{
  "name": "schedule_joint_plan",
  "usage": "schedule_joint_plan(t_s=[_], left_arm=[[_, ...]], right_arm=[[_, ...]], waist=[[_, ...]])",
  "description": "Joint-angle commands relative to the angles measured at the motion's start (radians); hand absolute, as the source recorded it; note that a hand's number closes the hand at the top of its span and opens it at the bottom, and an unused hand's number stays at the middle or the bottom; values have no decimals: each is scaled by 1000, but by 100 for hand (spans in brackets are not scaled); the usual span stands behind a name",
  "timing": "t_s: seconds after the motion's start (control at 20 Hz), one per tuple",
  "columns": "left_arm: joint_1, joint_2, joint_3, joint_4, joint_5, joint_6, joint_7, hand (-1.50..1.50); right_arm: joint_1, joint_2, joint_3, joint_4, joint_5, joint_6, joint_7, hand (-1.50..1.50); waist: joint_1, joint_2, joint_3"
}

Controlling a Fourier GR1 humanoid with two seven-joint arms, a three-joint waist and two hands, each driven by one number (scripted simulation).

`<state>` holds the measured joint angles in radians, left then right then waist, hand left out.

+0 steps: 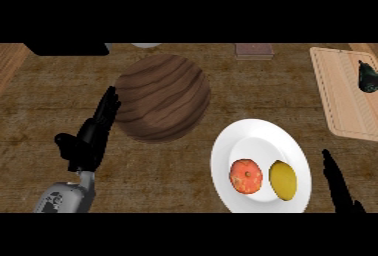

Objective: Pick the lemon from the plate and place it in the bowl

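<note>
Right hand point(341, 187): black and slender, at the lower right edge of the view, fingers straight and together, pointing up. It holds nothing and stands just beside the plate's right rim.
Lemon point(283, 180): smooth, yellow, oval, lying in the plate's shallow well on the right side, its long axis running up and down the view.
Orange fruit point(246, 176): round, dimpled orange-red skin with paler patches, just left of the lemon, very close to it or touching.
Plate point(229, 150): glossy white, round, with a broad flat rim and a sunken centre. Both fruits lie in its lower half.
Bowl point(162, 97): dark brown wood with curved grain bands, rounded, up and left of the plate, a narrow strip of counter between them.
Left hand point(92, 135): black, fingers straight and relaxed, pointing up along the bowl's left side, very close to its edge. Grey forearm below it.
Counter point(244, 90): matt, mottled brown wood grain.
Cutting board point(341, 100): pale wood, rectangular with rounded corners and a groove inside its border, at the right edge. A dark, uneven object point(367, 77) lies on it, too dim to name.
</note>
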<state>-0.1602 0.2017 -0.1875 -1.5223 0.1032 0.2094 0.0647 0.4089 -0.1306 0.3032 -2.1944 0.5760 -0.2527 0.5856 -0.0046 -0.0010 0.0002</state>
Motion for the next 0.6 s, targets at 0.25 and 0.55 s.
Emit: schedule_joint_plan(t_s=[0.25, 0.55], left_arm=[[6, -48, 35, 30, -34, -43, -28, 0], [-6, -70, 54, 77, -62, -47, -40, 0]], right_arm=[[40, 36, -21, 60, -102, -40, -106, -150], [11, 65, -42, 180, -155, -72, -191, -150]], waist=[[-1, 0, 0], [-1, 1, 0]])
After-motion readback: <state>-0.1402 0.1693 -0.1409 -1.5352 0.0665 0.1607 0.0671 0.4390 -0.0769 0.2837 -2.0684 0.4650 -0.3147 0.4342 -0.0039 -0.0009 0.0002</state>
